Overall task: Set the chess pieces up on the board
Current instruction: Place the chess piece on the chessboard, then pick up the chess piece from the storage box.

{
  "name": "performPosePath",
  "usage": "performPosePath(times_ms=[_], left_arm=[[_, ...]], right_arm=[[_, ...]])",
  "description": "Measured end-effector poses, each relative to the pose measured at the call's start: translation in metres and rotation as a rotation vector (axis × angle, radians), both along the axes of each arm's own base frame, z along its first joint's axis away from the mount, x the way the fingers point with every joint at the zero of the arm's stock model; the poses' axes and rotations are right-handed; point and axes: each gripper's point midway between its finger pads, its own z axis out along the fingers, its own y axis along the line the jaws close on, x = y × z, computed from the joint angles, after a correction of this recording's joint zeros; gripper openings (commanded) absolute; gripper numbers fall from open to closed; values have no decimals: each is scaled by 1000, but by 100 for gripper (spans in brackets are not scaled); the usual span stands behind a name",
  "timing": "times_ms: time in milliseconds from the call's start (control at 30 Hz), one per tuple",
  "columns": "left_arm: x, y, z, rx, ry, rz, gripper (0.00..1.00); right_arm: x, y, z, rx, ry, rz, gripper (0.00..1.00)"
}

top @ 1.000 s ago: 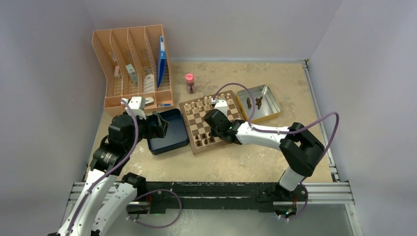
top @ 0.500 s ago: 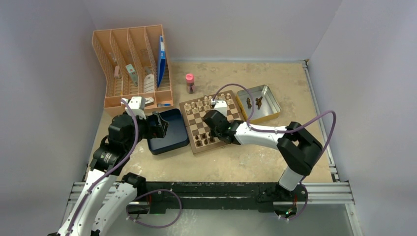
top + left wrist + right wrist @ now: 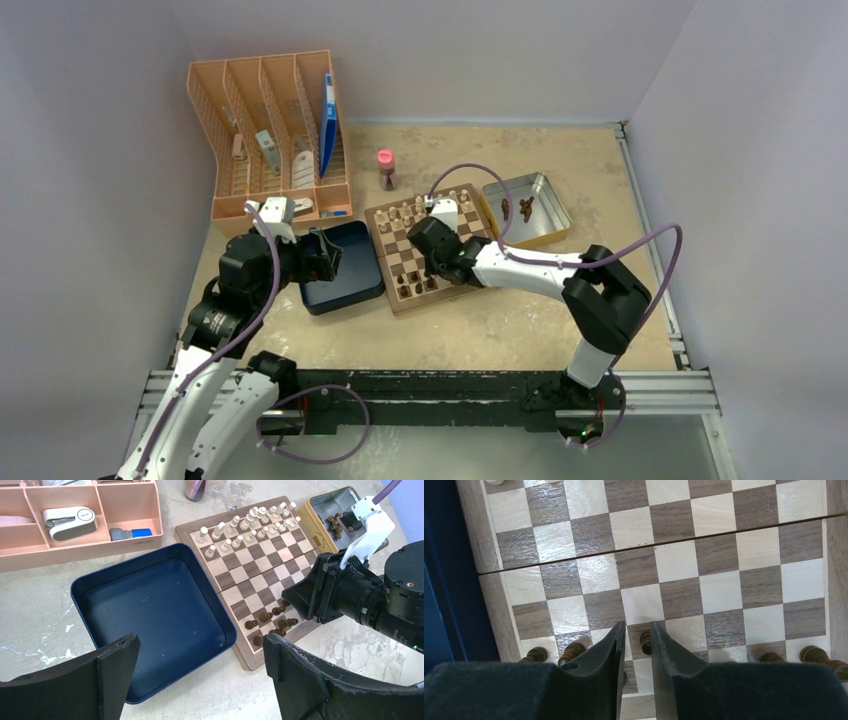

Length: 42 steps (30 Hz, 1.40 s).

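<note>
The board [image 3: 400, 245] lies mid-table, with several dark chess pieces [image 3: 415, 285] along its near edge. My right gripper [image 3: 428, 262] hangs low over that edge. In the right wrist view its jaws [image 3: 638, 626] stand a little apart around one dark piece [image 3: 645, 642], which rests on the board [image 3: 674, 560] beside the right finger. More dark pieces [image 3: 536, 654] stand either side. My left gripper [image 3: 200, 645] is wide open and holds nothing, hovering over the left edge of the dark blue box [image 3: 80, 587]. The left wrist view also shows the right gripper [image 3: 292, 605] above the dark pieces [image 3: 272, 622].
Pale pieces [image 3: 420, 207] fill the board's far rows. A metal tin [image 3: 548, 222] right of the board holds loose dark pieces [image 3: 517, 208]. The blue box [image 3: 340, 265] touches the board's left side. A peach organizer [image 3: 270, 130] and a pink bottle [image 3: 385, 168] stand behind.
The right gripper's jaws have spread apart over the board's near rows, and the right arm has shifted slightly left. The left arm has not moved.
</note>
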Motion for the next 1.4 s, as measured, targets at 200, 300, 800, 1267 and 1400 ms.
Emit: performPosePath(times_ms=[200,300,800,1267,1400], left_arm=[[0,0,1,-1,-2,0,95],[0,0,1,-1,-3,1,95],[0,0,1,-1,-3,1,95],[0,0,1,-2,-3,0,95],[0,0,1,-1,-3,-1,94]], right_arm=[[2,1,6,-4,-3,1,28],[3,1,9,-7,-8,-3,29],[101,-87,45,-19,-118,-235,29],[169,-181,30,-95,-124,-379,30],[170,-190,2,-123,-60,-367,30]])
